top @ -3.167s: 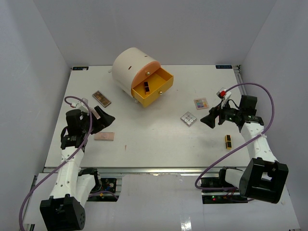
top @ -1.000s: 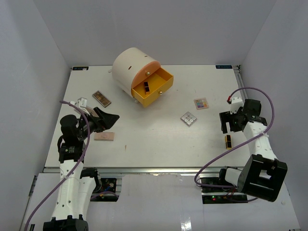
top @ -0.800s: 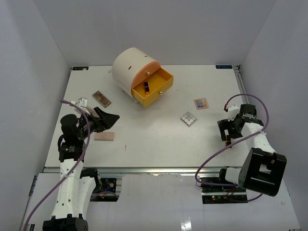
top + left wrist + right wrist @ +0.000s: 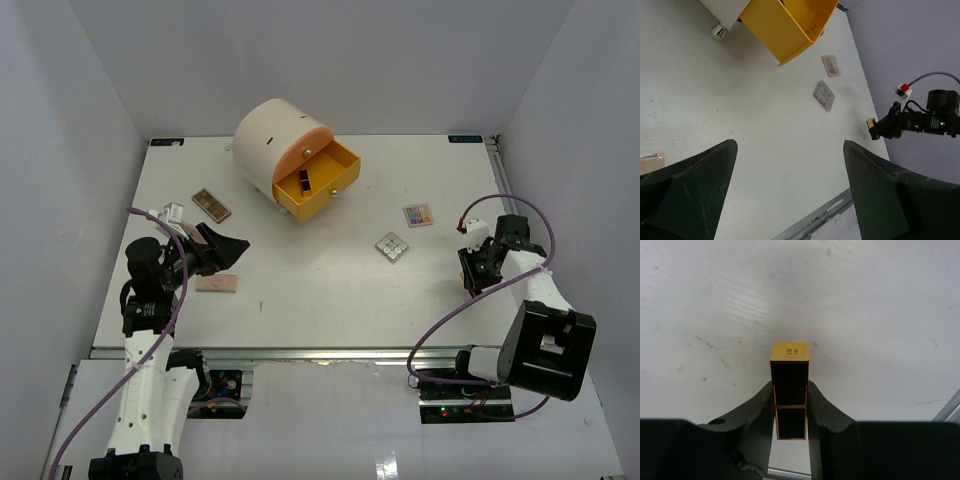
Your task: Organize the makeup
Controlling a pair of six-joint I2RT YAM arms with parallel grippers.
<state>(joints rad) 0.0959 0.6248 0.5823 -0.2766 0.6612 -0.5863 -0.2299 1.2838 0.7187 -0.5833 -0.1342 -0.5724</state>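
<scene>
A black-and-gold slim case (image 4: pixel 789 385) is just off the white table with my right gripper (image 4: pixel 790 392) shut on it, both fingers pressed against its long sides. From above, the right gripper (image 4: pixel 474 279) covers that case at the right side of the table. My left gripper (image 4: pixel 226 249) hangs open over the left side, its fingers (image 4: pixel 695 187) wide apart with nothing between them. A pinkish-tan palette (image 4: pixel 217 284) lies just below it. A brown palette (image 4: pixel 211 204), a grey square palette (image 4: pixel 392 246) and a colourful square palette (image 4: pixel 418 215) lie loose.
The cream cylindrical drawer unit (image 4: pixel 268 135) stands at the back. Its orange-yellow drawer (image 4: pixel 322 188) is pulled open, with a dark case (image 4: pixel 304 180) inside. The table's near edge rail (image 4: pixel 300 352) runs in front of the arm bases.
My right gripper has dropped down over the black-and-gold case near the right edge and closed on it. The left arm has risen and shifted a little.
</scene>
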